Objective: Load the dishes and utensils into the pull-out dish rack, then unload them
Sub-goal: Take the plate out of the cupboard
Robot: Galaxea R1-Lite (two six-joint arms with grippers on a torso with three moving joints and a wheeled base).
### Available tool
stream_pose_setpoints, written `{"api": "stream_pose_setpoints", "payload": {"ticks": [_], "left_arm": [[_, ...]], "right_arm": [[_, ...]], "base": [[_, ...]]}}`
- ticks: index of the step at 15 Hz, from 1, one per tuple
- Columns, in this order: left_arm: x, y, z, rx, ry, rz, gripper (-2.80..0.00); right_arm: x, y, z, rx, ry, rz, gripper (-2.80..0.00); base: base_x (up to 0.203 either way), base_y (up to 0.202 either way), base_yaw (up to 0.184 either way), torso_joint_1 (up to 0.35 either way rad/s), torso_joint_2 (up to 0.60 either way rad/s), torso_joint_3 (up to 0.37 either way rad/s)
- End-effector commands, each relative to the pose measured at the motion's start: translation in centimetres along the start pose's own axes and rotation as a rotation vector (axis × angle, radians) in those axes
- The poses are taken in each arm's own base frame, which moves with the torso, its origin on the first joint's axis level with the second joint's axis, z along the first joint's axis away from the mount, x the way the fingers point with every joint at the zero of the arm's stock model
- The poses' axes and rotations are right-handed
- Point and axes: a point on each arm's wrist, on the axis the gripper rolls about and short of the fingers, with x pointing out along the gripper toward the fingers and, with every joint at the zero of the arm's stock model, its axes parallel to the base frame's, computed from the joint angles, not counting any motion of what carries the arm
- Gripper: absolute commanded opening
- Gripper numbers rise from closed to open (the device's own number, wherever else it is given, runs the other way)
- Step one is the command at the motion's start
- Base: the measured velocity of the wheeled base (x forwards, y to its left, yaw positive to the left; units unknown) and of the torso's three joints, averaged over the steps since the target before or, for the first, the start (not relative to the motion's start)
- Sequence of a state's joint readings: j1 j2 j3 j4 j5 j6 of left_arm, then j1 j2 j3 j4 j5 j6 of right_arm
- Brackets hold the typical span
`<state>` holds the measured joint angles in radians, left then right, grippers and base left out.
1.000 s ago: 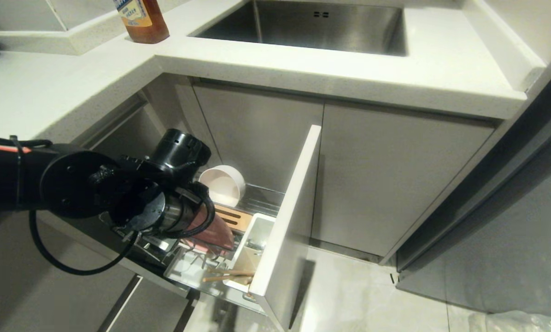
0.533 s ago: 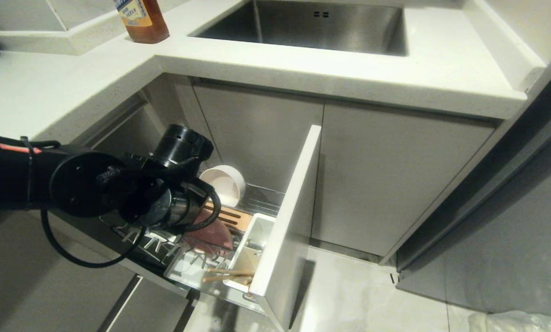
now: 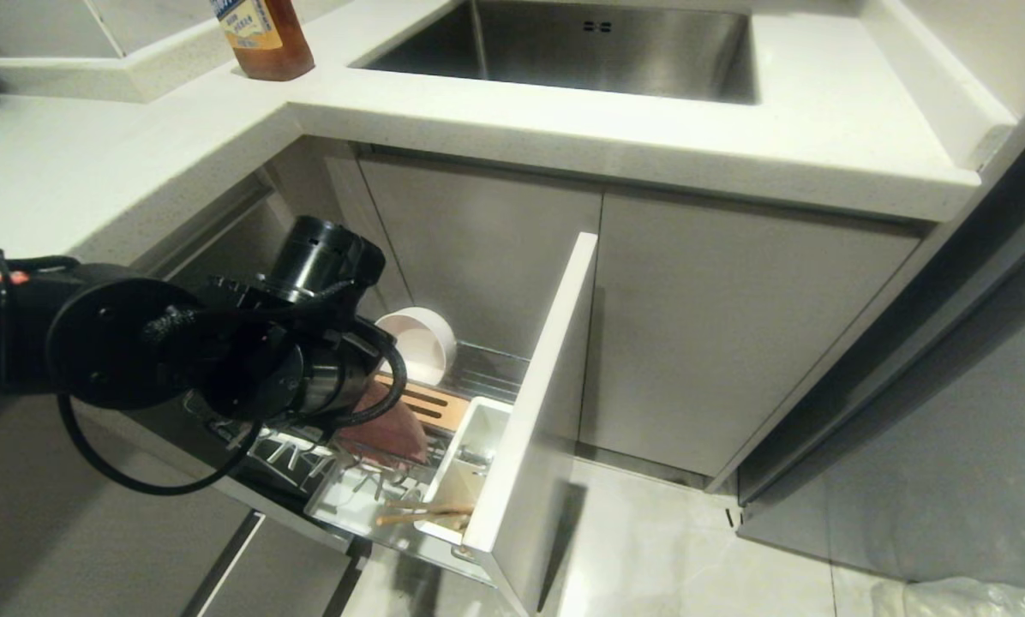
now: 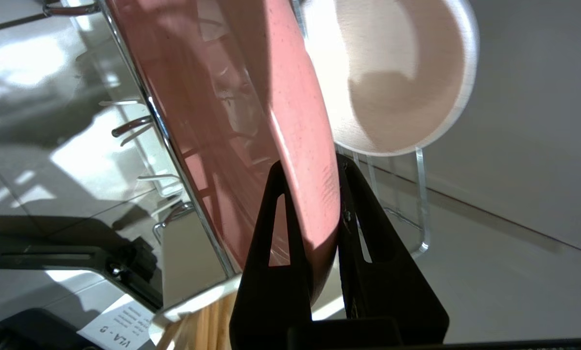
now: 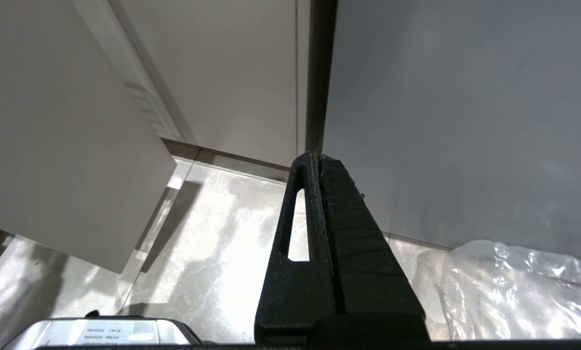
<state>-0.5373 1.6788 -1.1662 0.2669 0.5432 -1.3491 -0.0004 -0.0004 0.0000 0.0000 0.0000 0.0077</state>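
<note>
1 pink plate (image 4: 251,97) stands on edge in the rack (image 3: 478,368) (rim pinched by the left gripper (image 4: 310,170)).

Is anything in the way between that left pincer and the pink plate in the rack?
No. The left pincer is already clamped on the rim of the pink plate, one finger on each face. The plate stands on edge in the dish rack, with the white bowl behind it, not between pincer and plate.

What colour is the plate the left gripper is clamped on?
Pink, faintly speckled: the plate shows best in the left wrist view, its rim pinched by the left gripper.
</note>
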Motion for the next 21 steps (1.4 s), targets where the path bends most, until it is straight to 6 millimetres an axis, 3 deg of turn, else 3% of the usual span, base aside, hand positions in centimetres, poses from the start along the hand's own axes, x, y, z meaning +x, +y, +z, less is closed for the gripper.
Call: {"api": "stream_pose_setpoints", "payload": {"ticks": [1,7,11,16,21], "left_arm": [[-1.6,-0.1,0.5,-0.020,-0.009,-0.042,-2.80],[-8.5,-0.2,1.5,-0.020,-0.043,-0.224,-2.80],[-14.7,0.8,2.8,0.067,0.001,-0.423,-2.80],[-20.8,2.2,6.9,0.236,-0.087,-0.633,-2.80],[-25.2,2.9,11.3,0.335,-0.341,-0.826,-2.80]], "right_arm": [[0.0,0.0,0.0,0.000,0.000,0.000,-2.80],[0.0,0.0,0.0,0.000,0.000,0.000,-2.80],[0.0,0.0,0.0,0.000,0.000,0.000,-2.80],[0.0,0.0,0.0,0.000,0.000,0.000,-2.80],[0.0,0.0,0.0,0.000,0.000,0.000,-2.80]], "base": [[0.000,0.000,0.000,0.000,0.00,0.000],[0.000,0.000,0.000,0.000,0.00,0.000],[0.000,0.000,0.000,0.000,0.00,0.000],[0.000,0.000,0.000,0.000,0.00,0.000],[0.000,0.000,0.000,0.000,0.00,0.000]]}}
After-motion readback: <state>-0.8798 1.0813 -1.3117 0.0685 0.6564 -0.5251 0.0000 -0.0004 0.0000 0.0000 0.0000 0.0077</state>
